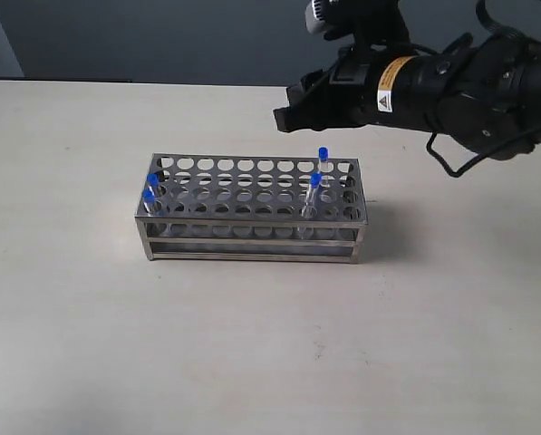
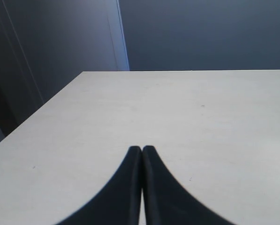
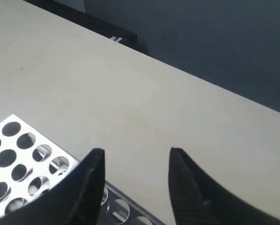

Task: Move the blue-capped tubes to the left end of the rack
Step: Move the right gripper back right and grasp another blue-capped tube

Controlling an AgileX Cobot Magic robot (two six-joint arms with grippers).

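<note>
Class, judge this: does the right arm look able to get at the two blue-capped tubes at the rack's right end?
Probably yes. The right gripper hangs open above and behind the rack, near its right end; the rear tube and front tube poke above its top, nothing between.

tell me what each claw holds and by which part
Nothing is held: the right claw is open and empty by the rack, the left claw shut on nothing.
</note>
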